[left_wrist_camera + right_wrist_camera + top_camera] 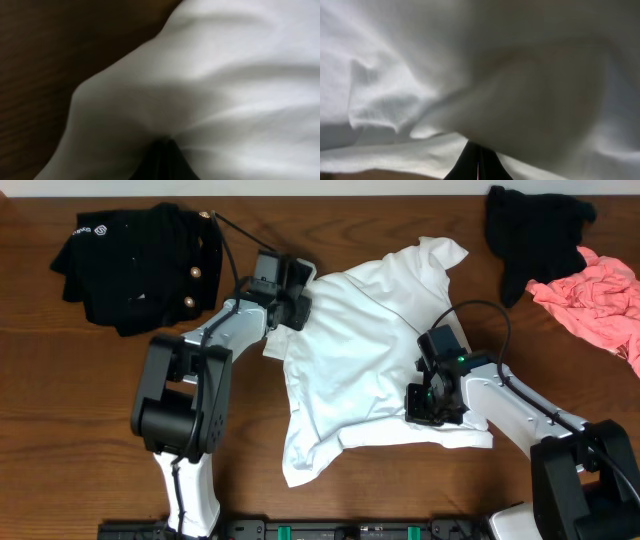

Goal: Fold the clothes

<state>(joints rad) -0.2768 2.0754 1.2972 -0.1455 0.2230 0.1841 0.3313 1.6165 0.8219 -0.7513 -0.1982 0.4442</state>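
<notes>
The white T-shirt lies crumpled in the middle of the table, its print hidden. My left gripper is shut on the shirt's left edge near the sleeve; in the left wrist view white cloth bunches over the closed fingers. My right gripper is shut on the shirt's lower right edge; in the right wrist view white cloth drapes over the closed fingers.
A black garment with gold buttons lies at the back left. A plain black garment and a pink garment lie at the back right. Brown wooden table shows around them.
</notes>
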